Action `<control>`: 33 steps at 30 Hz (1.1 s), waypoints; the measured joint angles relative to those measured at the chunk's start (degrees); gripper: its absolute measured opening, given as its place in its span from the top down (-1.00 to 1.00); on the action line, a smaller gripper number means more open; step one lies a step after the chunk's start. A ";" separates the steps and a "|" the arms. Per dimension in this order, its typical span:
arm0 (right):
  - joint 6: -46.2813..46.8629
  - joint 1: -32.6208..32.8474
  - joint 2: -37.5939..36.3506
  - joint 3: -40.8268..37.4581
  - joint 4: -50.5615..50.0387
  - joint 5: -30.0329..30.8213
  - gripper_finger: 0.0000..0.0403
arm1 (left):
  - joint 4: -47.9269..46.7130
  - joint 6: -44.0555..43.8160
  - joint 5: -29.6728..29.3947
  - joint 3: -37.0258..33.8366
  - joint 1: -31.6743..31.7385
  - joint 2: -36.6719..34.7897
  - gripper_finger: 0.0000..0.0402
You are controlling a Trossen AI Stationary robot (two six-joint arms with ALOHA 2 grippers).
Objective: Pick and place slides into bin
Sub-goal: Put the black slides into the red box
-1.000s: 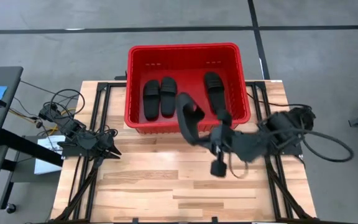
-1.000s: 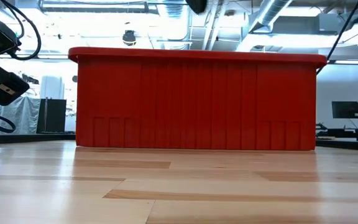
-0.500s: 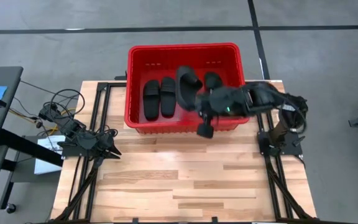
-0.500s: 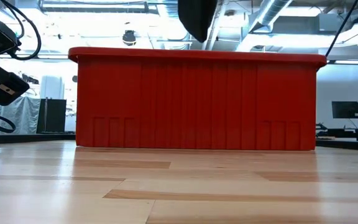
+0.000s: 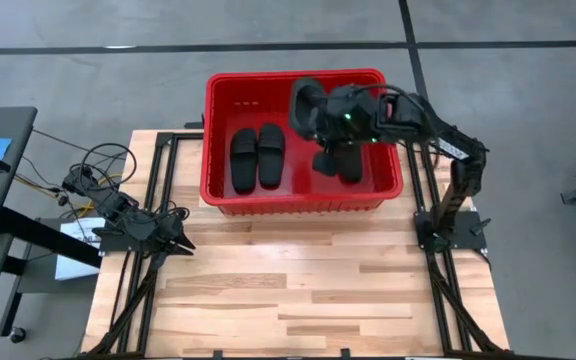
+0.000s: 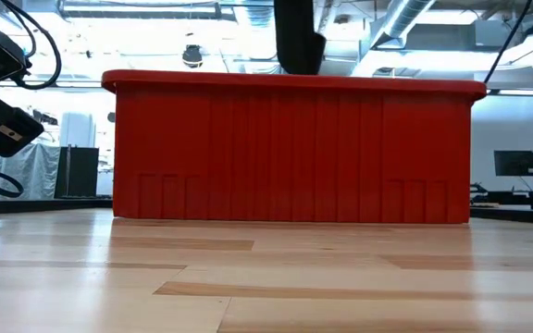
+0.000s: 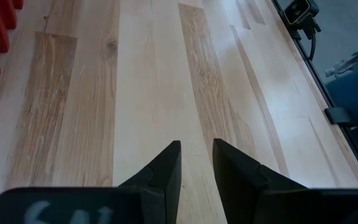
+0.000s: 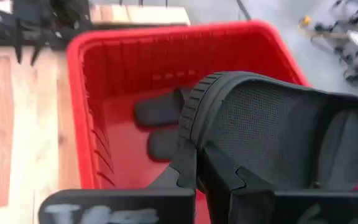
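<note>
The right gripper (image 8: pixel 194 163) has its jaws clamped on the edge of a black slide (image 5: pixel 306 108), pinching the sole near one end so the sandal hangs tilted above the red bin (image 5: pixel 220 192). From above, this held slide sits over the bin's middle, toward the far wall, with the right arm reaching in from the right side of the table (image 5: pixel 298 290). In the level view the slide (image 6: pixel 298 37) shows as a dark shape just above the bin's rim (image 6: pixel 294 81).

A pair of slides (image 5: pixel 257 157) lies flat side by side on the bin floor at its left. Another slide (image 5: pixel 352 167) lies at the right, partly hidden under the arm.

The left gripper (image 7: pixel 196 163) rests low over bare wood at the table's left edge, its jaws a narrow gap apart and holding nothing.
</note>
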 joint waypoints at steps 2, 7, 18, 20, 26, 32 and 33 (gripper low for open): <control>-0.38 -1.77 0.07 -0.81 0.06 -1.36 1.00 | -0.01 0.00 0.00 0.00 0.00 0.00 0.60; -2.24 -5.07 0.07 -4.96 1.54 -4.77 1.00 | 0.00 0.00 0.00 0.00 0.01 0.00 0.60; -8.56 -10.30 0.05 -16.21 5.38 -9.44 1.00 | 0.00 0.00 0.00 0.00 0.01 0.00 0.60; -10.07 -11.04 0.05 -18.04 5.71 -9.60 1.00 | -0.02 -0.01 0.01 0.00 -0.01 0.00 0.60; -14.15 -13.41 0.05 -23.31 9.14 -12.07 1.00 | -0.02 0.00 0.00 0.00 0.00 0.00 0.60; -17.34 -15.44 0.27 -27.45 12.31 -13.06 1.00 | 0.00 0.00 0.00 0.00 -0.01 0.00 0.60; -17.62 -15.72 0.62 -27.76 12.39 -13.74 1.00 | 0.00 -0.01 0.01 0.00 -0.01 -0.01 0.60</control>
